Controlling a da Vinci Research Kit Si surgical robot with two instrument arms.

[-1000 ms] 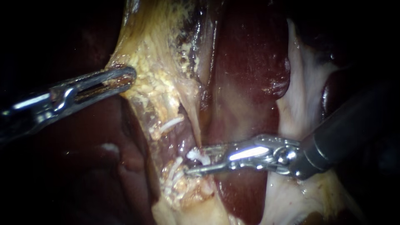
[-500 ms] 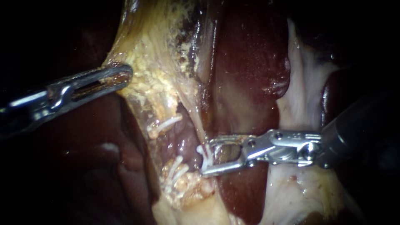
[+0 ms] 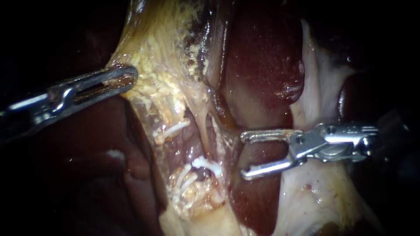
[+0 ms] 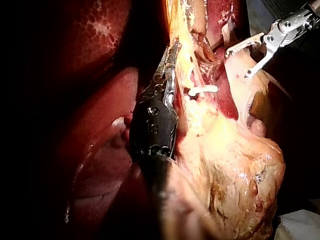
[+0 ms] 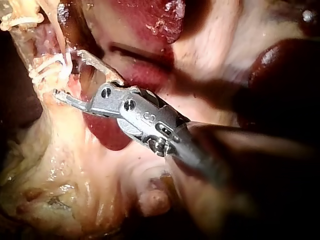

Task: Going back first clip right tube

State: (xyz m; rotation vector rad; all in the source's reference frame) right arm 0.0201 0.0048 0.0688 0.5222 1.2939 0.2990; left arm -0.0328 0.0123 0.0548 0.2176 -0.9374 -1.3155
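Draw the right instrument (image 3: 243,156) toward the frame's right, end effector spread and empty, clear of the clip (image 3: 208,165). The left instrument (image 3: 129,78), upper left, pinches yellowish tissue (image 3: 162,87) taut.

Glossy dark red liver (image 3: 262,65), pale yellow speckled tissue (image 3: 162,83), white and possibly ribbed clip (image 3: 208,165).

R instrument (image 3: 243,155), jaws apart & holding nothing, stands just clear of the tube (image 3: 209,131) on its right side, w/ a narrow open gap to the nearest clip (image 3: 206,163). Around that clip it's tight: upper clip (image 3: 174,129) & lower clips (image 3: 183,180) close by, liver (image 3: 262,70) behind. L instrument (image 3: 130,77), clamped on the yellow tissue (image 3: 162,91), sits well apart at its left edge.
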